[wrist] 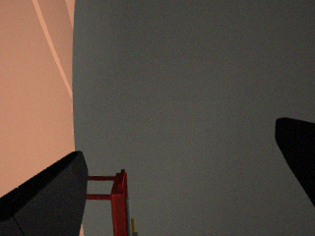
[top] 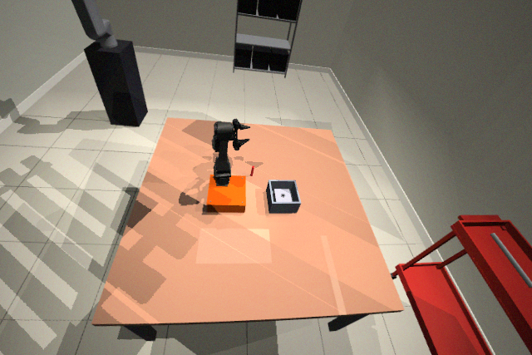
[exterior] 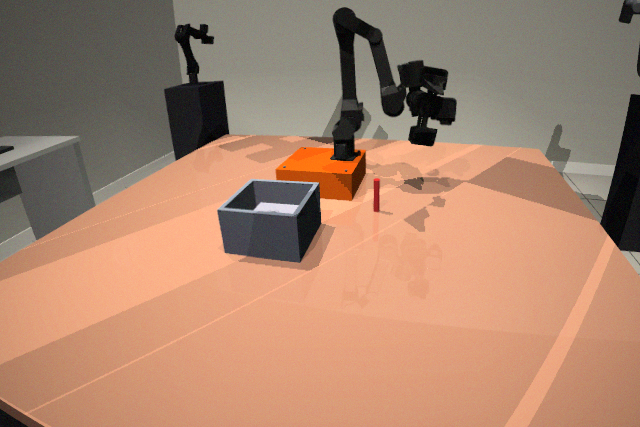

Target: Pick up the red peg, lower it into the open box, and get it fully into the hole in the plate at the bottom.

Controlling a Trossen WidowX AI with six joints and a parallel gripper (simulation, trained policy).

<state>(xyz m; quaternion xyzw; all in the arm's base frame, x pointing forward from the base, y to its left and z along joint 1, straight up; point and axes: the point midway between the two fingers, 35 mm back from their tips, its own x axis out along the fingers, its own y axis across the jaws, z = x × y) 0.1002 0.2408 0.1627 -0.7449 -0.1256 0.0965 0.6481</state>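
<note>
The red peg (top: pixel 252 170) (exterior: pixel 376 195) stands upright on the table, between the orange base and the box in depth. The open box (top: pixel 283 209) (exterior: pixel 261 234) is grey-blue and stands apart from the peg. The white plate (top: pixel 278 198) (exterior: pixel 276 207) lies at its bottom, with a small dark hole near its middle in the top view. My gripper (top: pixel 248 134) (wrist: pixel 183 146) is wide open with nothing between its fingers. It hangs above the table, behind the peg in the top view and to its upper right in the exterior view. The wrist view shows neither peg nor box.
The arm stands on an orange base block (top: pixel 226 196) (exterior: pixel 315 178), beside the box on the table (top: pixel 240 291) (exterior: pixel 310 360). A red cart (top: pixel 438 299) (wrist: pixel 118 202) stands off the table's right side in the top view. Other arms on dark pedestals stand away from the table.
</note>
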